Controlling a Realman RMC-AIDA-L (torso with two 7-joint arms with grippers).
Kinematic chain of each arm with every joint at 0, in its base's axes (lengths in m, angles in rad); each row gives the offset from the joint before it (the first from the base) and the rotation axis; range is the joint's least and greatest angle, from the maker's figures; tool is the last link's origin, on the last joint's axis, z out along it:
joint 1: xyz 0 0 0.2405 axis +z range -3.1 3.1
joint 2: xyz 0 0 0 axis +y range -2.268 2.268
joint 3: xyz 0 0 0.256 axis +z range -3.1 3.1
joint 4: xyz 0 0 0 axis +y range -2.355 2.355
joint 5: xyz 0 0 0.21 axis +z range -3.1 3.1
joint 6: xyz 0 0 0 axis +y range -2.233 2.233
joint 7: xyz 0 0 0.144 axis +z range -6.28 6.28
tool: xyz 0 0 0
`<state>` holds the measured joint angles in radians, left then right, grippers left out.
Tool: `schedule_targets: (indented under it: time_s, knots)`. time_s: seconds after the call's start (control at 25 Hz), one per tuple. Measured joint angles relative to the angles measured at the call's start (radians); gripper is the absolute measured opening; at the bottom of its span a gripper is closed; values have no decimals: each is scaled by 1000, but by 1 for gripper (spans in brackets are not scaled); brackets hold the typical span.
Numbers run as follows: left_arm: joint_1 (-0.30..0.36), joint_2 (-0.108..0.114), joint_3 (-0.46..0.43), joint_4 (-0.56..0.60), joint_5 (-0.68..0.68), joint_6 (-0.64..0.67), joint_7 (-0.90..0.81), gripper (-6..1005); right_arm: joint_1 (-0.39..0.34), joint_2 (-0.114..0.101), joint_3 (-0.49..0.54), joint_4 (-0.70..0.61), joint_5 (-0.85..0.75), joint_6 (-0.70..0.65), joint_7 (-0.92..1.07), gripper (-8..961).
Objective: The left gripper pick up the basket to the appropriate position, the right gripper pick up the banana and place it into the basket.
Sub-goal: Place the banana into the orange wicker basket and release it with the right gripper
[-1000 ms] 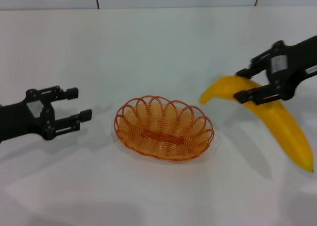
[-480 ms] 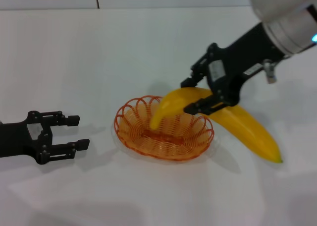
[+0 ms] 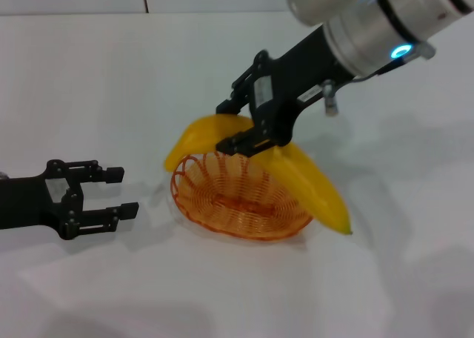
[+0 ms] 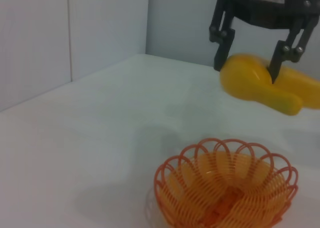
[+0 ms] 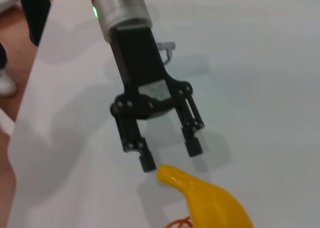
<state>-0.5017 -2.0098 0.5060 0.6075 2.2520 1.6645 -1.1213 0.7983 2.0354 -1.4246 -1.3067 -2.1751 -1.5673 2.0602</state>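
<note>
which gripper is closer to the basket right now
Right. The right gripper is shut on the banana directly above the basket, at its far rim. The left gripper hangs open and empty off the basket's left side, a clear gap away.

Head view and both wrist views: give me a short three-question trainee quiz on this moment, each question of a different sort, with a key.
1. True or false: the right pincer is shut on the banana and holds it above the basket.
2. Multiple choice: where is the left pincer?
A. gripping the basket's rim
B. open, beside the basket and apart from it
C. holding the banana's tip
3. Fill in the missing word: the basket rests on the white ____.

Key:
1. True. The left wrist view shows the banana clear of the basket.
2. B.
3. Table.
</note>
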Motion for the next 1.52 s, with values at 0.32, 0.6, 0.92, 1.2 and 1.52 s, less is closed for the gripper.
schedule_targets:
  time_s: [0.32,0.6,0.92,1.2,1.52]
  knots:
    - [-22,-6,0,0,6,-4,0,679,33,0,-79,162,20,95,1,498]
    - [-28,-7,-4,0,7,-5,0,679,58,3,-82,299,83,191,0,498]
    - [-34,-9,-5,0,8,-6,0,679,85,3,-95,388,98,239,-9,499]
    - [-35,-9,-10,0,7,-6,0,679,85,3,-104,394,97,254,-10,500]
    - [-35,-9,-11,0,3,-6,0,679,87,2,-116,409,89,268,-12,500]
